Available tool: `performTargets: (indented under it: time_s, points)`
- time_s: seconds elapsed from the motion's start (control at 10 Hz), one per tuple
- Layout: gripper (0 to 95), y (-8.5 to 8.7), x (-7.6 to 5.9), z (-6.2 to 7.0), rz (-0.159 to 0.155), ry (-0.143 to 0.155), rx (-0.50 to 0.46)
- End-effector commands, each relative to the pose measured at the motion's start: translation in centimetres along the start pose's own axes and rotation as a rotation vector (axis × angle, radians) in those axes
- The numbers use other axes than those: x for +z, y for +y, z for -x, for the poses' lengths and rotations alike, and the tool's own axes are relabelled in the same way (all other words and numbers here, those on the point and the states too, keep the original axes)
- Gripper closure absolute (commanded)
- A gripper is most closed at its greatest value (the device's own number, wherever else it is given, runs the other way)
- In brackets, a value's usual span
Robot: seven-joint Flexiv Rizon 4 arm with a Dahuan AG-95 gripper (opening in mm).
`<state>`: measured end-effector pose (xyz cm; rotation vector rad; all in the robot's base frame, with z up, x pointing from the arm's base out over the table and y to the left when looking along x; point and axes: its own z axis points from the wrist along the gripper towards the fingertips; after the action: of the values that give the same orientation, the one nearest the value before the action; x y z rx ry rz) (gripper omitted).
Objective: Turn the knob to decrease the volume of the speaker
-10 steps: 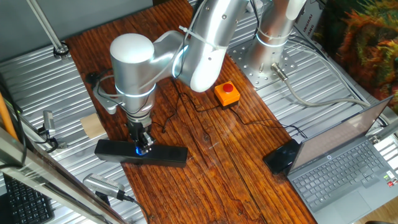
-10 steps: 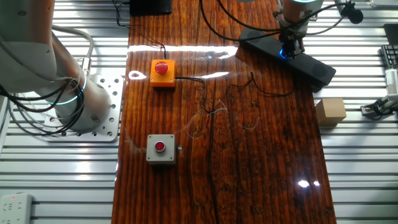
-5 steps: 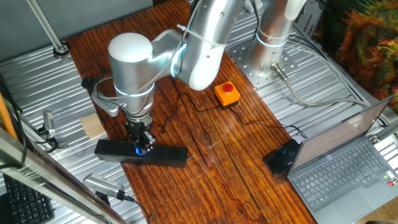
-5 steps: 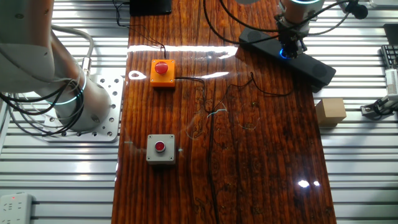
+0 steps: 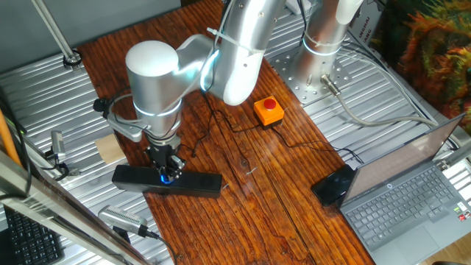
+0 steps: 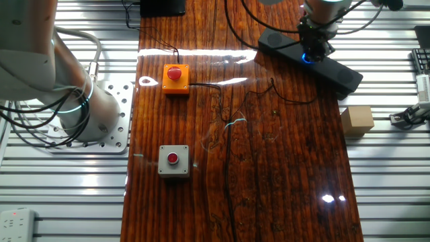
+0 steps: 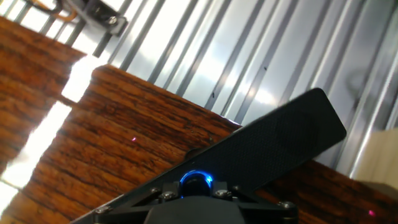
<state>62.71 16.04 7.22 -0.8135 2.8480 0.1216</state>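
My gripper (image 5: 168,171) clamped on knob (image 7: 196,182), mid speaker (image 5: 199,184), near left table edge. Risk: fingers slip off knob, or twist drags speaker sideways, yanks cable.

We can see that the gripper (image 5: 168,174) touches the knob (image 7: 196,182); the hand view cuts off the speaker (image 7: 273,146) below.

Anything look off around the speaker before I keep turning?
Nothing stands out. The speaker lies flat at the table edge, the knob glows blue, and the gripper sits on it. Loose cables cross the table.
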Motion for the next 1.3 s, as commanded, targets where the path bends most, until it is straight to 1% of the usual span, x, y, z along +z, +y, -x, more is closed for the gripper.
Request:
performTargets:
  time_s: [0.1,0.5,0.6,0.7,0.8,0.9,1.0,1.1,1.3]
  points:
    - [95.0,-0.03,0.05,-0.07,-0.006,0.008,-0.078]
    - [95.0,-0.03,0.05,-0.07,-0.001,0.014,-0.192]
    - [95.0,-0.03,0.05,-0.07,-0.001,0.011,-0.234]
    - [95.0,-0.03,0.05,-0.07,0.0,0.009,-0.249]
    - [95.0,-0.03,0.05,-0.07,-0.002,0.006,-0.296]
    - [95.0,-0.03,0.05,-0.07,-0.003,0.006,-0.312]
    - [95.0,-0.03,0.05,-0.07,-0.005,0.007,-0.365]
    - [95.0,-0.03,0.05,-0.07,-0.004,0.003,-0.388]
    - [95.0,-0.03,0.05,-0.07,-0.005,0.004,-0.433]
